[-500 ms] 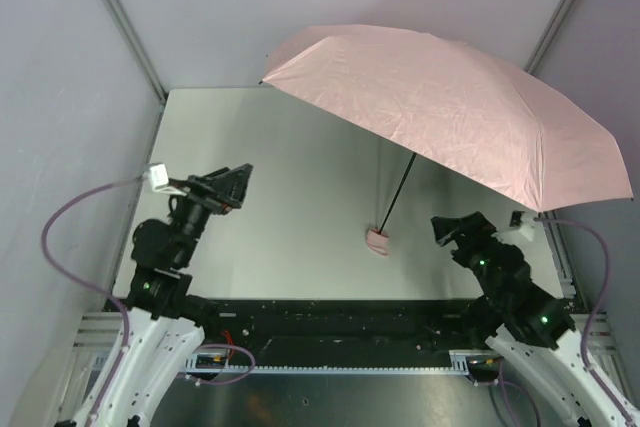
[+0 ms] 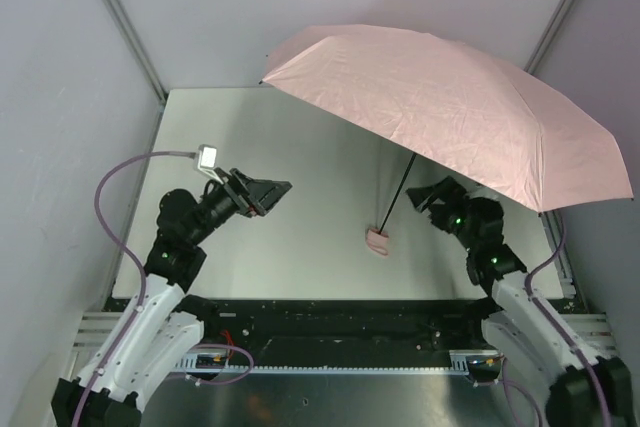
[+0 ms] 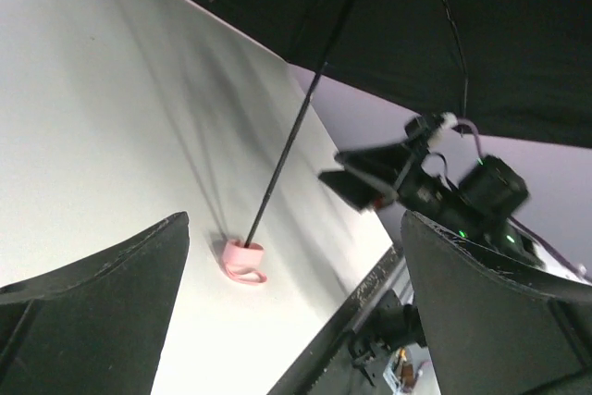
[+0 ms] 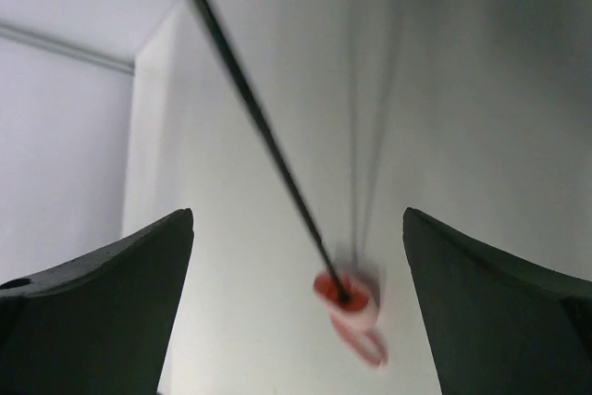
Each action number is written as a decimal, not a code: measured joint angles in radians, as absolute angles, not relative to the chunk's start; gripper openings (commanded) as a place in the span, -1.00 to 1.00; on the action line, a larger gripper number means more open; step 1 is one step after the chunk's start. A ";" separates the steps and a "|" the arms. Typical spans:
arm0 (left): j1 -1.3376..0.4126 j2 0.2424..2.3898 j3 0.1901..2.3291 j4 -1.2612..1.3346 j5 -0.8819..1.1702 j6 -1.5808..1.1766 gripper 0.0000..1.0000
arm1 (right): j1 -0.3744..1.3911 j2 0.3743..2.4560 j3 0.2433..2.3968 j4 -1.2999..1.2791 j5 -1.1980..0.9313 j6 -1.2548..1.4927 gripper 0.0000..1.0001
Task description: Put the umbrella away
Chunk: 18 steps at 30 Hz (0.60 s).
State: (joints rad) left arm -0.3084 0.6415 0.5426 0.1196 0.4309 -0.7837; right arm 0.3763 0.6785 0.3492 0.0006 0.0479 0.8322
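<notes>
White table (image 2: pixel 290 137), grey booth walls round it. At left the left gripper (image 2: pixel 276 192) hangs well apart from the pink handle (image 2: pixel 378 239), jaws spread wide, holding nothing. That handle rests on the table; black shaft (image 2: pixel 400 185) leans up-right from it into the open umbrella (image 2: pixel 450 107) (pink canopy tilted). Just right of the shaft is the right gripper (image 2: pixel 420 197), jaws also spread, empty.

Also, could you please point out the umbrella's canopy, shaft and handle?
Umbrella canopy (image 2: pixel 450 107), top external view, middle of the pink fabric.
Umbrella shaft (image 3: pixel 289 150), left wrist view, midway along the black rod.
Umbrella handle (image 2: pixel 378 239), top external view, centre of the pink grip.
</notes>
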 measured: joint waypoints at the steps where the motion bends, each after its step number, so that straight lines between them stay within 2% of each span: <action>1: -0.310 0.644 0.540 0.126 0.454 -0.791 0.99 | 0.290 0.725 0.337 0.091 -0.034 0.835 0.93; 4: -0.319 0.648 0.524 0.148 0.502 -0.807 0.99 | 0.105 0.888 0.316 0.321 -0.243 0.857 0.78; 6: -0.338 0.665 0.520 0.153 0.533 -0.813 0.99 | 0.062 1.018 0.320 0.455 -0.363 0.871 0.73; 10: -0.425 0.723 0.520 0.163 0.572 -0.812 0.99 | 0.059 1.182 0.351 0.601 -0.500 0.880 0.71; 14: -0.551 0.760 0.520 0.163 0.561 -0.812 0.95 | 0.072 1.256 0.419 0.677 -0.542 0.866 0.67; 18: -0.641 0.786 0.519 0.168 0.529 -0.818 0.87 | 0.102 1.326 0.508 0.720 -0.543 0.830 0.41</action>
